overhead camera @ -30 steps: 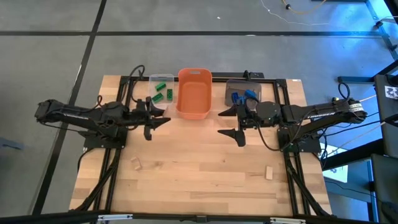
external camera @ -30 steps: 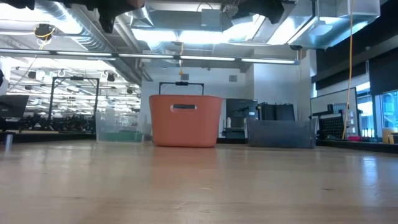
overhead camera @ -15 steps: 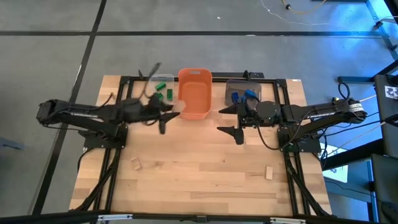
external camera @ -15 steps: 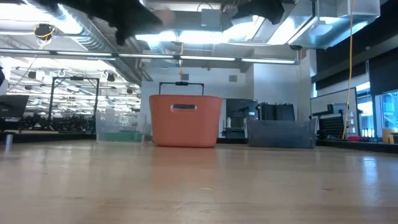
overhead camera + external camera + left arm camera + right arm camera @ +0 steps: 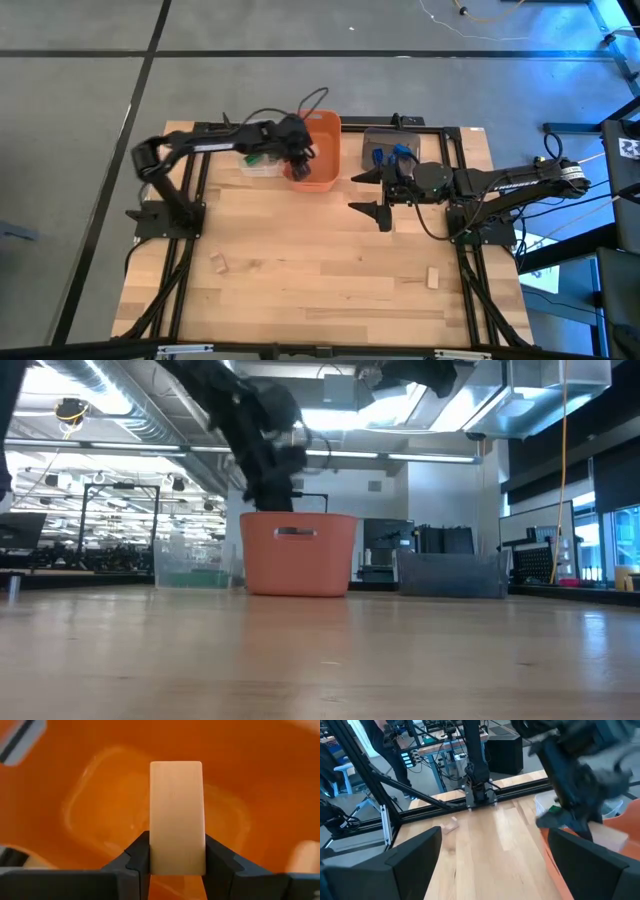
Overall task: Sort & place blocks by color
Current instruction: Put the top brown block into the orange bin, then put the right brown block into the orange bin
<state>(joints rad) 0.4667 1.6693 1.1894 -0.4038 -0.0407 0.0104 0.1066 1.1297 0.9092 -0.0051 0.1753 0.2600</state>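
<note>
My left gripper (image 5: 298, 152) hangs over the orange bin (image 5: 322, 160) and is shut on a beige block (image 5: 176, 815); the orange bin's floor (image 5: 105, 805) fills the left wrist view behind it. The low view shows the left arm (image 5: 262, 450) reaching down above the bin's rim (image 5: 298, 518). My right gripper (image 5: 372, 195) waits open above the table, near the grey bin (image 5: 378, 140) with blue blocks (image 5: 395, 153). Green blocks (image 5: 255, 158) lie in the clear bin (image 5: 262, 168), partly under the left arm. Two beige blocks (image 5: 219, 263) (image 5: 433, 277) lie flat on the table. My left gripper pinches the beige block between its two fingers (image 5: 137, 857), which sit on the two long sides at the near end (image 5: 176, 862). The fingers come from above, pointing down into the orange bin. The block runs along the fingers, stands out past their tips and is lifted clear of the bin's floor.
The three bins stand in a row along the table's far edge: clear (image 5: 190, 565), orange (image 5: 298, 555), grey (image 5: 450, 573). The right wrist view shows the left arm (image 5: 580, 770) and a beige block on the wood (image 5: 451, 826). Bare wood lies between the arms and the near edge.
My left arm has swung quickly from the table's left middle toward the far edge and to the right, ending above the orange bin with its gripper turned downward. My right arm has kept still.
</note>
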